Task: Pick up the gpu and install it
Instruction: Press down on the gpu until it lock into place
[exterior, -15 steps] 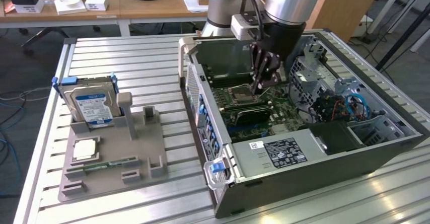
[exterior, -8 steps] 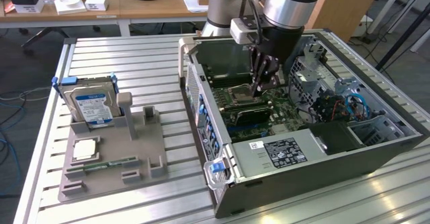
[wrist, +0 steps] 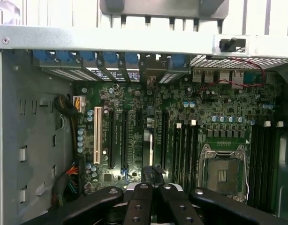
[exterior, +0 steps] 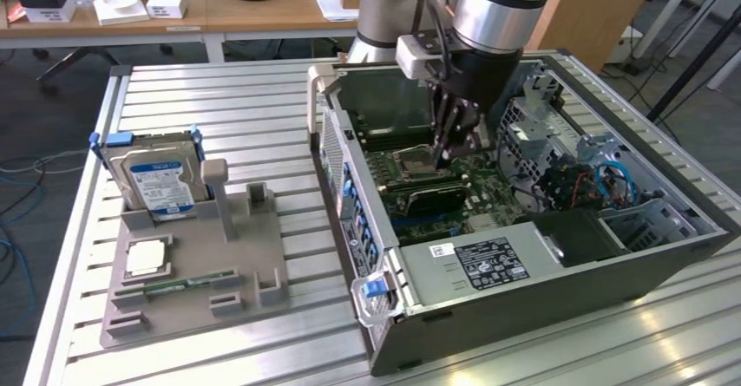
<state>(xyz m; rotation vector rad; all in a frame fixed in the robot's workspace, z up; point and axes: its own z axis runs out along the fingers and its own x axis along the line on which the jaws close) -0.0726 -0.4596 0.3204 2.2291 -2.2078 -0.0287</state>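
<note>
Shut tight: gripper (exterior: 446,156) with fingers (wrist: 140,199) pressed together, lowered inside the open computer case (exterior: 521,317) over the motherboard (wrist: 219,108). Just under the fingertips in the exterior view, a dark flat card, the gpu (exterior: 435,199), standing on the board among the slots; in the wrist view, seen as a dark edge right at the fingertips. Impossible to tell whether pinched or merely touched. Beside it, toward the back of the case in the exterior view, the bare processor socket (wrist: 222,174). Above, the grey arm (exterior: 498,4) coming down into the case. To the exterior view's left, well apart on the slatted metal table (exterior: 232,100), a grey holder (exterior: 197,264) carrying a hard drive (exterior: 160,185) upright and a green memory stick (exterior: 186,282) lying flat.
</note>
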